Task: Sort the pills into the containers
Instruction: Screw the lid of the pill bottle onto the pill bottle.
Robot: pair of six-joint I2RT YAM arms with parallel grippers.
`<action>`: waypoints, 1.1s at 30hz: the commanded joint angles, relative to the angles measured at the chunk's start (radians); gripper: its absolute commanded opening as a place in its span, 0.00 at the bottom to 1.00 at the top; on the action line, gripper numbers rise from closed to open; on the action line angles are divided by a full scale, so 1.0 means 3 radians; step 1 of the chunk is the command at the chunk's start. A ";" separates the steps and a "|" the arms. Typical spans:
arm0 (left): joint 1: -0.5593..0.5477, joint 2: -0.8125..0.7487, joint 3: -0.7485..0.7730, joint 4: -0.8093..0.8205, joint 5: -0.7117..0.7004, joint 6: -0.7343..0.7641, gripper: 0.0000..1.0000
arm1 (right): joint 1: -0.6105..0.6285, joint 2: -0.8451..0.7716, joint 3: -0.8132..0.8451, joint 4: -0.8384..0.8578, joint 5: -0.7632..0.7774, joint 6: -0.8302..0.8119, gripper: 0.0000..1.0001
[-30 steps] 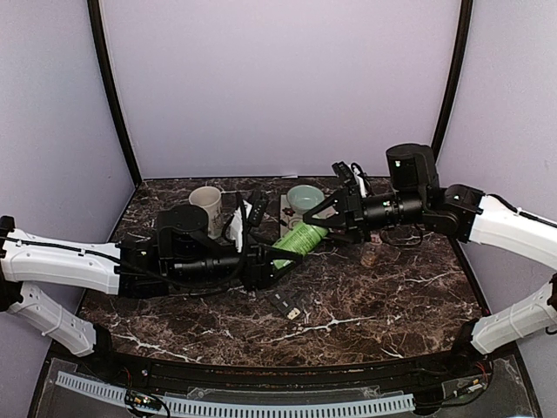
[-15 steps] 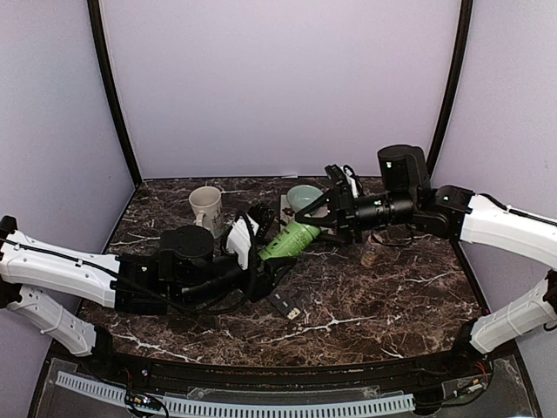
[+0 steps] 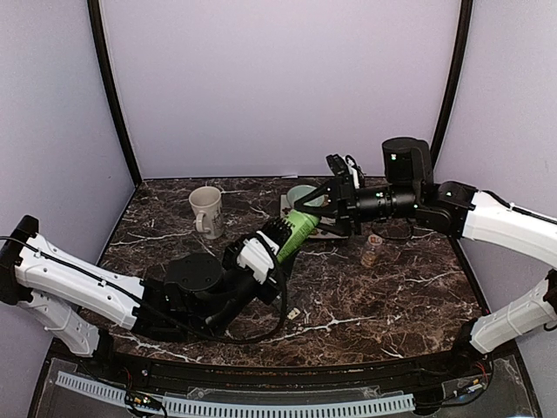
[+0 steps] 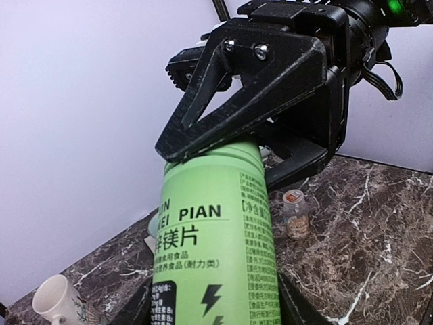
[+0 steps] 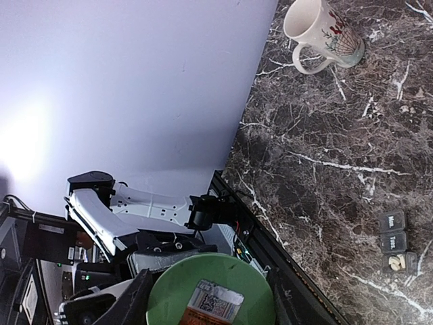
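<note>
Top external is showing me the change: a second ago the left arm was lying stretched across the middle of the counter (image 3: 409, 296) with the green bottle (image 3: 298, 232) slanting up to the right; now that arm is sitting drawn back towards 6 o'clock, and the bottle is pointing up towards 1 o'clock. The left gripper (image 3: 280, 242) is clamping the bottle's lower body; the right gripper (image 3: 315, 215) is closing at mid width around its cap end, both fingers hugging the green top in the left wrist view. I am judging that the pair is working to get the cap off, so sorting proper is not yet starting.

The containers (image 5: 392, 241) are lying flat on the counter at about 6 o'clock of the bottle, mostly hiding under the left wrist from above; something pale is showing in the end compartment, which I cannot identify. I am not making out single pills; a small vial (image 3: 372, 251) with tan-brown contents is standing at 3 o'clock of the bottle, and the mug (image 3: 207, 209) at 10 o'clock.

On the bottle's label I am reading "PIAN", "镁片", "(耐力类)" and lightning-bolt marks; the containers' lids are seeming to read "Mon." and "Tues.", though the print is tiny.
</note>
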 commanded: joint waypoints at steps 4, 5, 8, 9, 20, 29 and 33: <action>-0.0335 0.0298 0.0527 0.2231 0.0029 0.1412 0.00 | 0.0142 0.0276 -0.0084 -0.0453 0.0131 0.0059 0.00; -0.0355 0.0363 0.0562 0.2362 -0.0003 0.1539 0.00 | 0.0143 0.0281 -0.0077 -0.0458 0.0143 0.0061 0.00; -0.0380 0.0505 0.0664 0.2527 -0.0077 0.1695 0.00 | 0.0139 0.0285 -0.0069 -0.0492 0.0176 0.0050 0.00; -0.0380 0.0514 0.0679 0.2484 -0.0077 0.1686 0.00 | 0.0141 0.0283 -0.0072 -0.0495 0.0178 0.0048 0.00; -0.0381 0.0184 0.0310 0.2321 -0.0210 0.1330 0.00 | 0.0129 0.0089 -0.0078 -0.0483 0.0291 -0.0009 0.03; -0.0377 -0.0181 0.0028 0.1900 -0.0167 0.0788 0.00 | 0.0119 -0.0024 -0.0031 -0.0447 0.0322 -0.0115 0.44; -0.0376 -0.0311 -0.0093 0.1851 -0.0184 0.0647 0.00 | 0.0103 -0.0080 -0.0014 -0.0436 0.0360 -0.0164 0.53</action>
